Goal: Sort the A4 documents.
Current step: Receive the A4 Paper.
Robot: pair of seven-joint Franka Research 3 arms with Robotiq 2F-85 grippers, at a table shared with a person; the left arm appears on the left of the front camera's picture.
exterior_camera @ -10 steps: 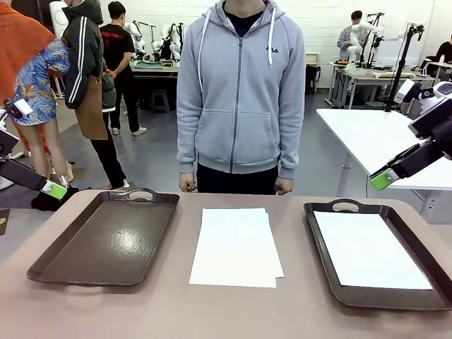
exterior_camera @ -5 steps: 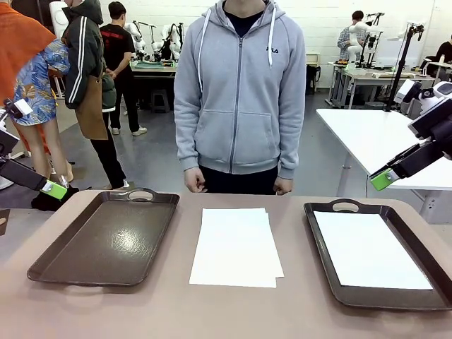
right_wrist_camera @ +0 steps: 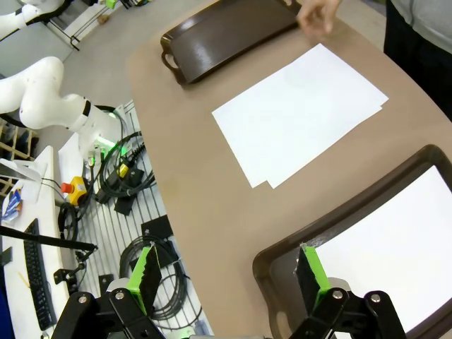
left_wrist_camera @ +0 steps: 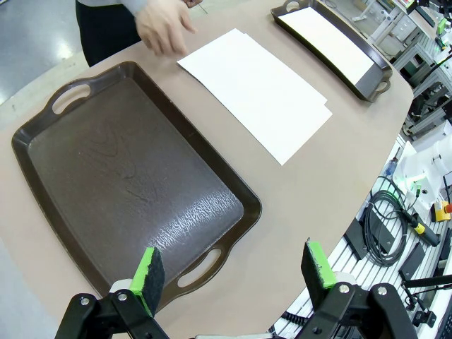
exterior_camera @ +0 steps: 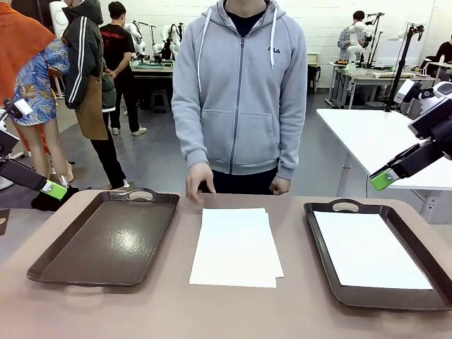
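Holding nothing at the left gripper (left_wrist_camera: 233, 272), pads (left_wrist_camera: 147, 272) spread full wide, left tray (left_wrist_camera: 134, 183) just ahead of the fingertips. Well beyond the fingers, A4 documents (left_wrist_camera: 254, 88) stacked on the table (left_wrist_camera: 339, 191), a person's hand (left_wrist_camera: 164, 27) near the far corner. Wait for that hand to clear, then press flat on the top sheet only. One more sheet (right_wrist_camera: 395, 240) in the right tray (right_wrist_camera: 282, 260), just ahead of the right gripper (right_wrist_camera: 229, 272), likewise gaping and empty.
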